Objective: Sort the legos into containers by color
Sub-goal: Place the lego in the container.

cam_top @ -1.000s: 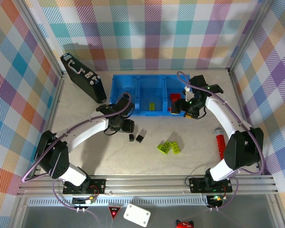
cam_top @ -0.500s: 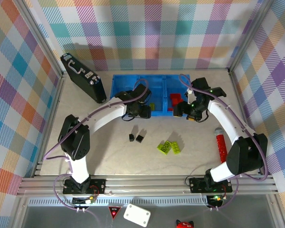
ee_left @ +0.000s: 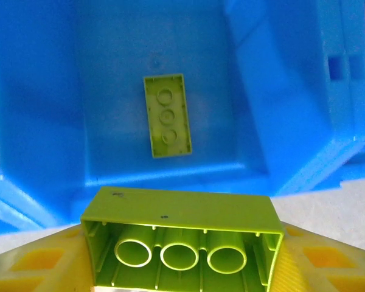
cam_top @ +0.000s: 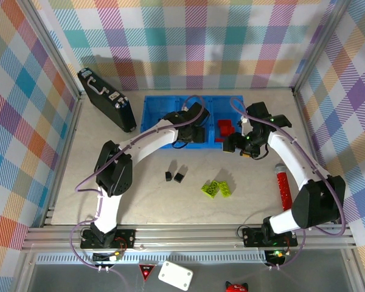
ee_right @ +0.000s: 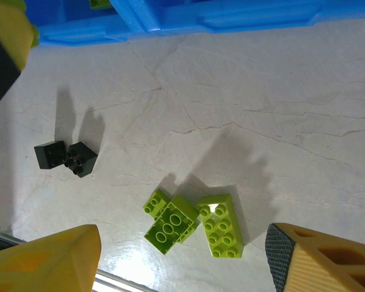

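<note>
Hovering at tray rim (ee_left: 249, 177): lime brick (ee_left: 179, 214)

bricks (cam_top: 216, 189) before tray (cam_top: 157, 119), case (cam_top: 106, 98) at left

Black case (cam_top: 106, 98) stands left of the blue tray (cam_top: 153, 118). Before the tray, two black bricks (cam_top: 174, 176) and a lime cluster (cam_top: 216, 189) obstruct; remaining surface (cam_top: 146, 194) passable. Left hand (cam_top: 191, 134), clamping a lime brick (ee_left: 179, 213), overhangs tray's middle compartment.

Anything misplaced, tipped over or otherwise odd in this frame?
Nothing serious. The lime brick in the middle compartment of the blue tray lies underside up, tubes showing, which is harmless. Red bricks sit in the right compartment; no mixed colours that I can see. The left pincer holds a second lime brick above the middle compartment.
</note>
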You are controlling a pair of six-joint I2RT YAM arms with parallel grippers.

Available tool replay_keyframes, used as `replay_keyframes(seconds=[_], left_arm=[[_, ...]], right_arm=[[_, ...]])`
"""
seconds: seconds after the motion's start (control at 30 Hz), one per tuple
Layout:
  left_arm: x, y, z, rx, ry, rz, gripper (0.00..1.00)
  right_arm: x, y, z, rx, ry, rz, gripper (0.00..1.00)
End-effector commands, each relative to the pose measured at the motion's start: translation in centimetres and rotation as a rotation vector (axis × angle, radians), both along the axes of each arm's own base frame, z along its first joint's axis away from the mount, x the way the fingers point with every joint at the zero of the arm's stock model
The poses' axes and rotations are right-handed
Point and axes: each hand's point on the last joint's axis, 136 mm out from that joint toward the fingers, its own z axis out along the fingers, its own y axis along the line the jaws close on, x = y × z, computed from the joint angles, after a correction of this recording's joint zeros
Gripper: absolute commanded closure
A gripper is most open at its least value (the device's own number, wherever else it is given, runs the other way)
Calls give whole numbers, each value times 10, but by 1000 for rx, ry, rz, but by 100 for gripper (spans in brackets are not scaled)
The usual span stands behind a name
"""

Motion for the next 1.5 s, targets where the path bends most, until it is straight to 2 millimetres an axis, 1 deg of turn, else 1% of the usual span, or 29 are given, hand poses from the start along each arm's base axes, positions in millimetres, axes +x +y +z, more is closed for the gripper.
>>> replay_keyframes(seconds=[0.0,0.17,0.37,0.47,0.6,0.9,1.1,1.3,1.47], left_arm=[[18,-2,7,30,-65,38,54],[39,-5,-2,79,-101,44,54],[61,-5,-14,73,-102,66,54],[70,-7,-18,102,-105,58,54],[81,-9,-29,116,-97,64,54],[103,11,-45,107,-79,125,54],[112,10,-57,87,-69,129,54],[113,6,-76,84,-39,127,54],[112,5,-84,83,-22,123,53]], right_arm=[[-12,-2,1,3,17,-7,27],[-18,-3,-1,-1,24,-6,27],[-23,-6,-1,-7,20,-8,27],[-24,-5,-3,-3,25,-8,27],[-25,-5,-3,-2,25,-5,27],[-29,-8,-1,-12,23,-3,27],[-29,-7,0,-4,23,-7,27],[-29,-8,3,-10,21,-7,27],[-29,-8,3,-12,22,-9,27]])
